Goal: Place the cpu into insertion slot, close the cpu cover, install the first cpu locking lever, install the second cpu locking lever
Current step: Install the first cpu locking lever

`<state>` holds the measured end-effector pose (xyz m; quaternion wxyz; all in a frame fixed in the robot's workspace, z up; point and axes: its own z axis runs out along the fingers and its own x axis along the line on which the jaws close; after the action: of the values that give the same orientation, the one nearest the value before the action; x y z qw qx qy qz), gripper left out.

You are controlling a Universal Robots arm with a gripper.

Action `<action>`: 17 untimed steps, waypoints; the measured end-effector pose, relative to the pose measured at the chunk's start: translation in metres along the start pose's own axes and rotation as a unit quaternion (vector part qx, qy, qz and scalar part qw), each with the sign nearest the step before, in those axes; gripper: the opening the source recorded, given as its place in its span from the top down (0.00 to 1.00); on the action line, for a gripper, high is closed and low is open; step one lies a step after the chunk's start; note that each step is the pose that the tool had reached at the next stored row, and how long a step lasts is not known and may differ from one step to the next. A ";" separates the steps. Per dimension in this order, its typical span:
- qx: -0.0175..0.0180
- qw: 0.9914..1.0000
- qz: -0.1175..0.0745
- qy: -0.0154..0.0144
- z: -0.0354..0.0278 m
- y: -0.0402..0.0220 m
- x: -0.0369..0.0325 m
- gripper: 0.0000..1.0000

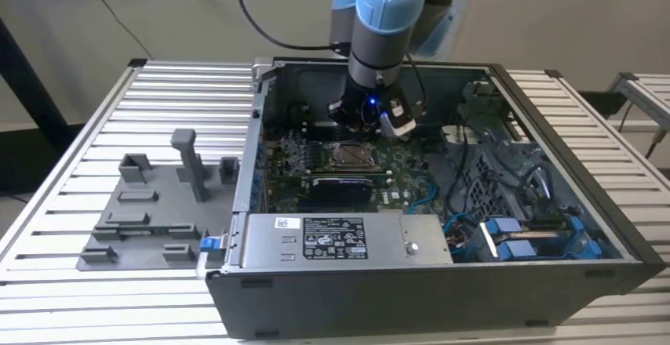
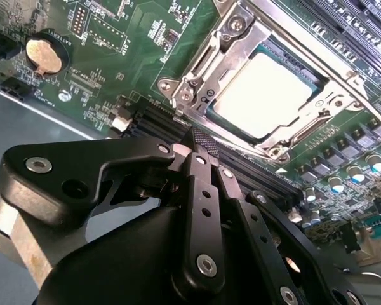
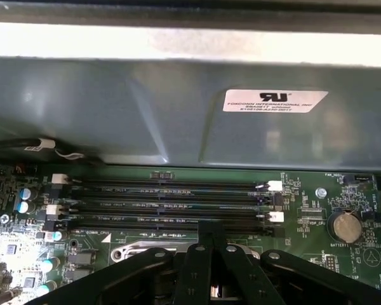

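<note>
Cpu cover hides the rim of the cpu.

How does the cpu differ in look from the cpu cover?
The cpu is a smooth, pale, solid square; the cpu cover is a shinier metal frame with a window. The cpu lies inside that window; the cpu cover borders it and is larger. Both are silvery and lie flat.

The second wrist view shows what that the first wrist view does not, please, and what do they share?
The second wrist view adds the cpu lying in the slot, framed by the cover. The first wrist view adds the case wall with its white label. Both wrist views share the shut tool, the memory slots and the coin battery.
</note>
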<state>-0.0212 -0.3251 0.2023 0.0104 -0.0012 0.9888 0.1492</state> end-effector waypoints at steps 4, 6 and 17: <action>-0.001 1.000 0.000 0.000 0.0013 -0.0004 -0.0002 0.89; -0.002 1.000 0.000 0.000 0.0020 -0.0006 -0.0002 0.89; -0.007 1.000 -0.001 0.000 0.0054 -0.0017 -0.0002 0.89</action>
<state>-0.0208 -0.3251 0.1966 0.0102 -0.0023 0.9877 0.1561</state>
